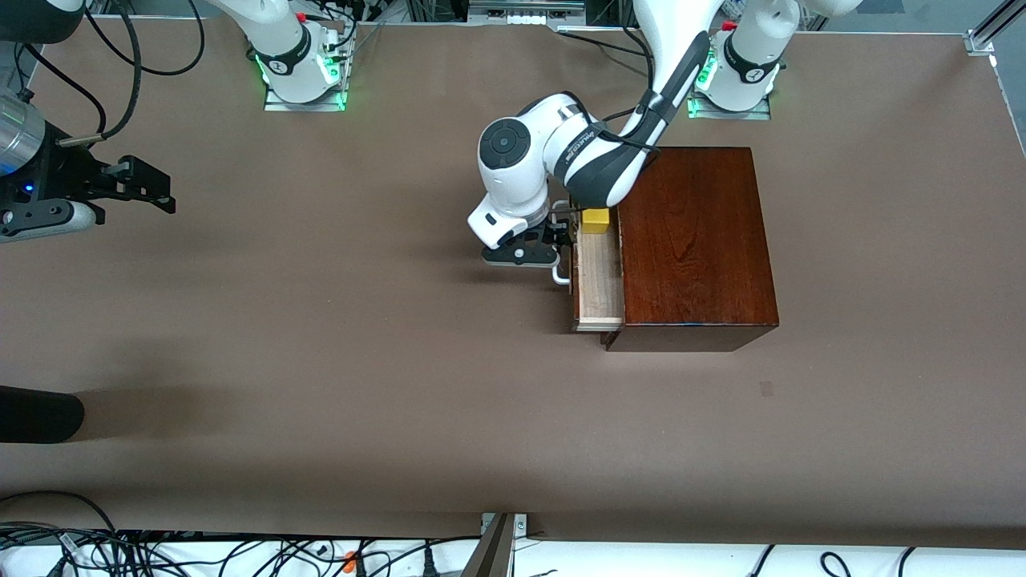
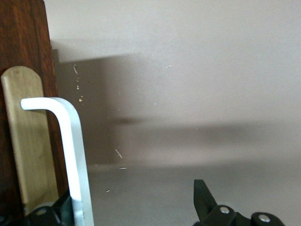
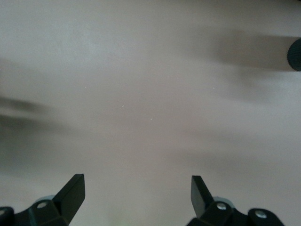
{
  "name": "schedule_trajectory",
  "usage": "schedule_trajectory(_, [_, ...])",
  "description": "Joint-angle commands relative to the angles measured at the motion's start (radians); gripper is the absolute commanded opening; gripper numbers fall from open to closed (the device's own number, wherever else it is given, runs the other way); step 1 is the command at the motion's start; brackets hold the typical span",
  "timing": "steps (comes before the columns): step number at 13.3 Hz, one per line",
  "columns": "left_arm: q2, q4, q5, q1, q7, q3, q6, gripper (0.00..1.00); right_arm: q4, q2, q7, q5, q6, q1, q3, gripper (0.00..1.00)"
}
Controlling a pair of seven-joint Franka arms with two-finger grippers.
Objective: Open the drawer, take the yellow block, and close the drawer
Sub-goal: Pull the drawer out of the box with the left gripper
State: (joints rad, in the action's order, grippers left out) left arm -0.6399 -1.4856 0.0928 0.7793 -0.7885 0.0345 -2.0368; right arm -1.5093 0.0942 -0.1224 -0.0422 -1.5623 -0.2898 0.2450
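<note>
So the drawer (image 1: 599, 284) is pulled partway out of the dark mahogany box (image 1: 694, 240), toward the right arm's end of the surface (image 1: 321, 336), and you can see its pale wood tray from above. The yellow block (image 1: 595, 219) is sitting inside the tray at the end farther from the front camera, right up against the box's edge and partly tucked under the left arm's wrist. The left gripper (image 1: 553, 240) is down at the drawer's front, next to the white handle (image 1: 560, 275). In the left wrist view the handle (image 2: 70, 155) runs right alongside one finger (image 2: 51, 214) while the other finger (image 2: 203, 197) is well apart from it, so the fingers are spread wide with the bar just inside one of them, not clamped on it as far as I can see. The right gripper (image 1: 136, 188) hangs over bare surface out at the right arm's end, waiting, and its wrist view shows both fingers (image 3: 73, 190) wide apart with nothing between them, just the brown surface (image 3: 150, 94) below.
</note>
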Motion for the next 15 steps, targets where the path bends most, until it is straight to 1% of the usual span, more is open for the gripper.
schedule_trajectory(1, [-0.058,0.071,-0.103,0.017,-0.034,0.013,-0.083,1.00,0.018,0.005,0.009,-0.010,0.007,0.004,0.000,1.00])
schedule_trajectory(7, [-0.043,0.073,-0.090,0.017,-0.032,0.015,-0.069,1.00,0.018,0.005,0.007,-0.010,0.008,0.004,0.000,1.00])
schedule_trajectory(9, [-0.023,0.074,-0.085,0.020,-0.031,0.015,0.010,1.00,0.020,0.005,0.007,-0.010,0.008,0.004,0.000,1.00])
schedule_trajectory(12, [0.040,0.074,-0.081,0.017,-0.021,0.013,0.136,1.00,0.018,0.004,0.004,-0.010,0.016,0.006,0.002,1.00])
schedule_trajectory(13, [0.072,0.074,-0.081,0.009,0.001,0.010,0.176,1.00,0.020,0.004,0.004,-0.010,0.016,0.004,0.002,1.00])
schedule_trajectory(15, [0.123,0.074,-0.082,0.005,0.116,-0.001,0.268,1.00,0.018,0.002,0.001,-0.010,0.019,0.004,0.000,1.00])
